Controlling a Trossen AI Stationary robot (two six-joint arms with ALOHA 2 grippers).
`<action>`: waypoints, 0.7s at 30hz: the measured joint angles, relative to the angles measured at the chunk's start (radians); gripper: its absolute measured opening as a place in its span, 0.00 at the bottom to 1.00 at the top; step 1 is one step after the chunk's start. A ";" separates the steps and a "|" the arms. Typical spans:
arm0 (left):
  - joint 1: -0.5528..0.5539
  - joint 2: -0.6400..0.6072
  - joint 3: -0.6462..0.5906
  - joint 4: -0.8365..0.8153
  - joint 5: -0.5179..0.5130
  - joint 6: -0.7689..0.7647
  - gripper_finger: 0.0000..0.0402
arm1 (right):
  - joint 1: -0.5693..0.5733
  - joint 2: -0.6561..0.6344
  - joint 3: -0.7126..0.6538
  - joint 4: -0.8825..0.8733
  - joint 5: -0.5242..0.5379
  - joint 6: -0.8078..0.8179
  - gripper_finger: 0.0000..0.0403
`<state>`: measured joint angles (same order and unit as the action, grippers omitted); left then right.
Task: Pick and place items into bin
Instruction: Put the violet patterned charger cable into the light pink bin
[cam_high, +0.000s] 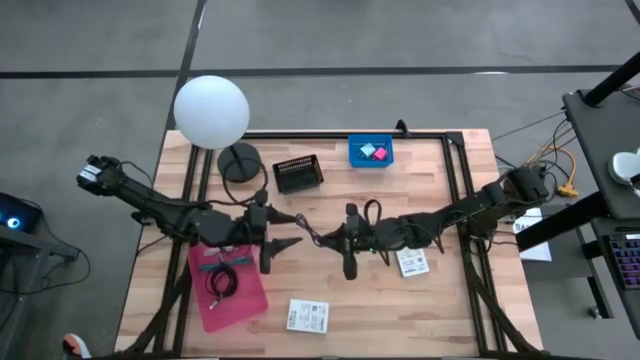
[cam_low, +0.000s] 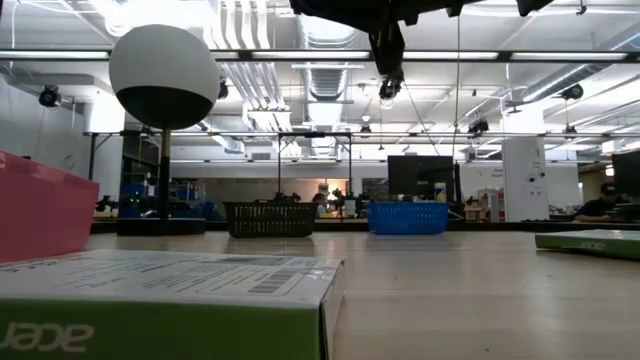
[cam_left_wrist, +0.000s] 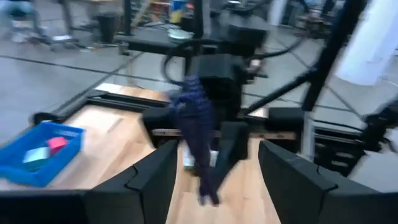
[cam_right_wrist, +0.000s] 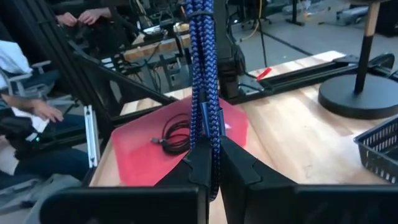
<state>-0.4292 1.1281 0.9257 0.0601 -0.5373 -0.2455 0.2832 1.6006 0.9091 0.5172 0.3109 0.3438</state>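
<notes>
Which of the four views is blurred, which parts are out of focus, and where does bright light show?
Left wrist view: motion-blurred throughout, the purple cable and blue bin smeared. Low view: the nearest box is soft, ceiling lights glare behind the lamp globe. High view: the globe is washed out white. Right wrist view: sharp on the cable gripped by the right gripper.

The tabletop (cam_high: 330, 300) was a light wooden butcher-block surface with a dark frame around it. At the far edge stood a lamp base (cam_high: 239, 160), a black mesh basket (cam_high: 298, 174) and a blue bin (cam_high: 371, 152) containing a pink cube (cam_high: 380, 154) and a pale teal cube (cam_high: 367, 150). A pink bin (cam_high: 228, 282) bearing a black coiled cable (cam_high: 222, 282) and a teal pen (cam_high: 212, 266) lay at the near left. Two white printed packets rested on bare wood, one near the front edge (cam_high: 307, 316), one right of centre (cam_high: 413, 263).
</notes>
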 joint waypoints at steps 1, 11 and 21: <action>0.003 0.003 0.000 0.003 -0.023 0.000 0.52 | 0.000 0.000 0.003 0.002 0.006 -0.003 0.02; 0.007 0.004 -0.001 0.021 -0.157 -0.007 0.52 | -0.002 0.000 0.010 0.003 0.008 -0.012 0.02; 0.013 0.059 -0.002 0.176 -0.136 0.001 0.52 | -0.022 0.000 0.010 0.006 0.007 -0.014 0.02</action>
<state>-0.4159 1.1873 0.9237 0.2359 -0.6732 -0.2444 0.2609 1.6001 0.9192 0.5231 0.3180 0.3294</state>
